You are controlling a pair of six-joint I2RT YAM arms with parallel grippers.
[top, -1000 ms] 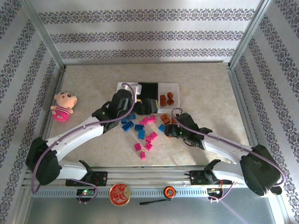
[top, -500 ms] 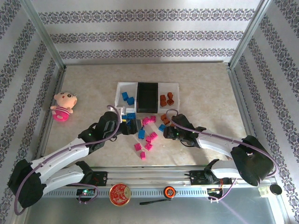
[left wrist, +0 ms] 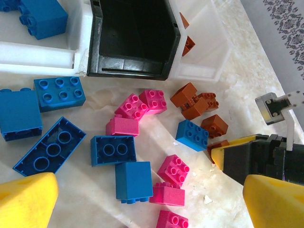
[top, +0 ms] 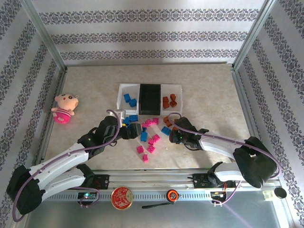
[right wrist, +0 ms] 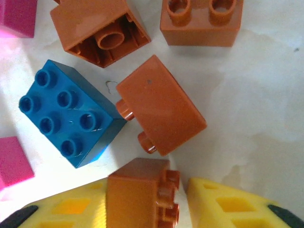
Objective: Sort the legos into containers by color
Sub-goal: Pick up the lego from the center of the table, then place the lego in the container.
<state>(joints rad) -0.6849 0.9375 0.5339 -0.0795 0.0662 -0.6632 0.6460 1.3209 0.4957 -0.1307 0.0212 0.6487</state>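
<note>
The pink plush doll (top: 64, 107) lies well to the left of the black tray (top: 150, 97), close to the frame rail. Touching the black tray's left side is the left white tray (top: 121, 95) with two blue bricks (top: 129, 99) in it; on my left wrist feed the top edge cuts that tray off, and I see one of those bricks in part. The left gripper (top: 137, 132) hangs in front of the black tray and a little left of it, fingers spread wide. Its yellow fingertips (left wrist: 26, 199) just poke in at the bottom corners of the wrist feed. The loose legos (left wrist: 142, 107) lie on the table straight in front of the black tray: blue toward its left, pink in the middle, orange toward its right. From overhead, the left arm hides some of the blue ones. Against the black tray's right side sits the right white tray (top: 178, 94) with orange bricks (top: 169, 101), too small for me to count. The right gripper (top: 172, 132) is low in front of the black tray's right corner. On its wrist feed an orange brick (right wrist: 140, 192) lies on its side between the yellow fingers (right wrist: 223, 206), studs toward the right one. The left pad is against it, but the bottom edge cuts the view, so I cannot tell whether it is clamped.
</note>
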